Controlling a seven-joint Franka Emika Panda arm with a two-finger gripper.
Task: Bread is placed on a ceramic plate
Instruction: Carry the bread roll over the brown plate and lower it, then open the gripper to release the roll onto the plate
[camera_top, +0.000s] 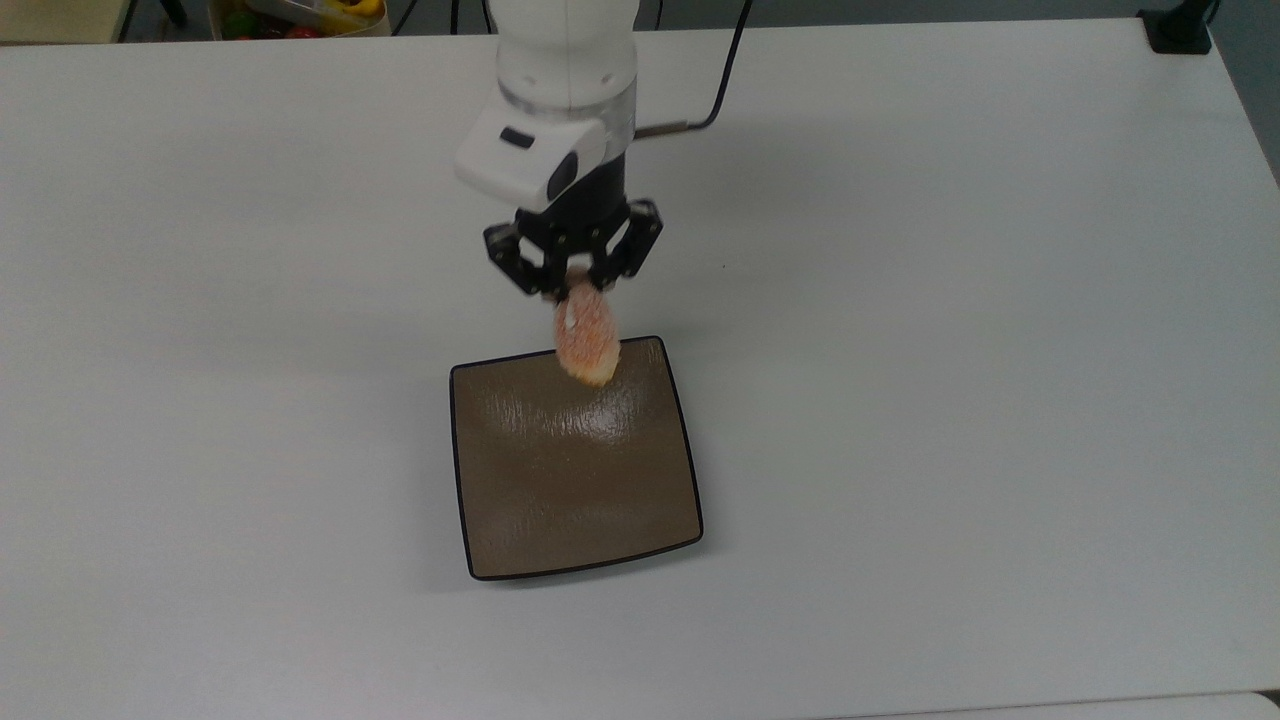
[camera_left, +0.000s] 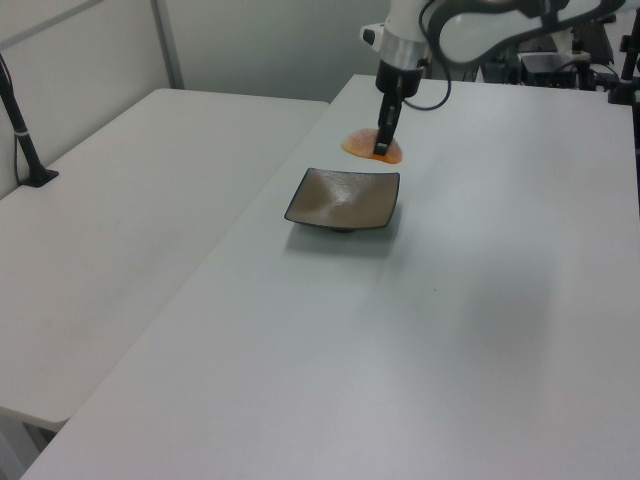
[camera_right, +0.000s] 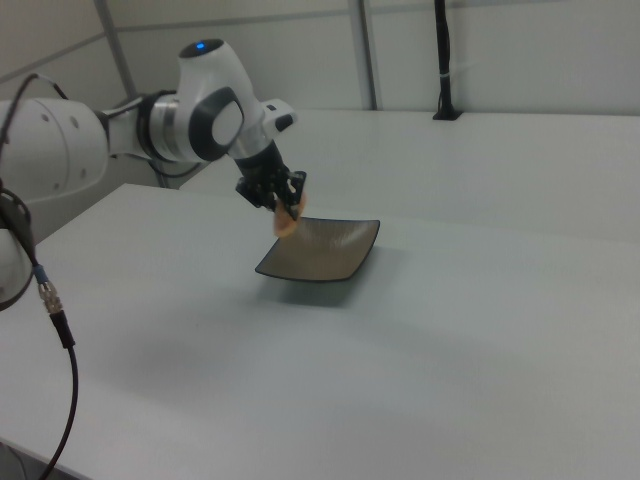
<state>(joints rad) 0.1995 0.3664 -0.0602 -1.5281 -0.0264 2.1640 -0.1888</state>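
Observation:
The bread (camera_top: 587, 342) is an orange-pink oval roll with a white stripe. It hangs from my gripper (camera_top: 573, 285), which is shut on its upper end. In the top view the roll overlaps the upper edge of the ceramic plate (camera_top: 560, 490), a glossy brown square plate lying flat on the white table. The left view shows the bread (camera_left: 365, 148) held just beyond the plate's (camera_left: 345, 200) far edge under the gripper (camera_left: 382, 150). In the right view the bread (camera_right: 288, 222) hangs by the plate's (camera_right: 325, 252) left corner, with the gripper (camera_right: 282, 203) above it.
The white table (camera_top: 950, 400) stretches wide around the plate. A box of colourful items (camera_top: 300, 15) sits past the table's top-left edge in the top view. A black post base (camera_top: 1178, 30) stands at the top-right corner. A second table (camera_left: 110, 200) adjoins in the left view's left.

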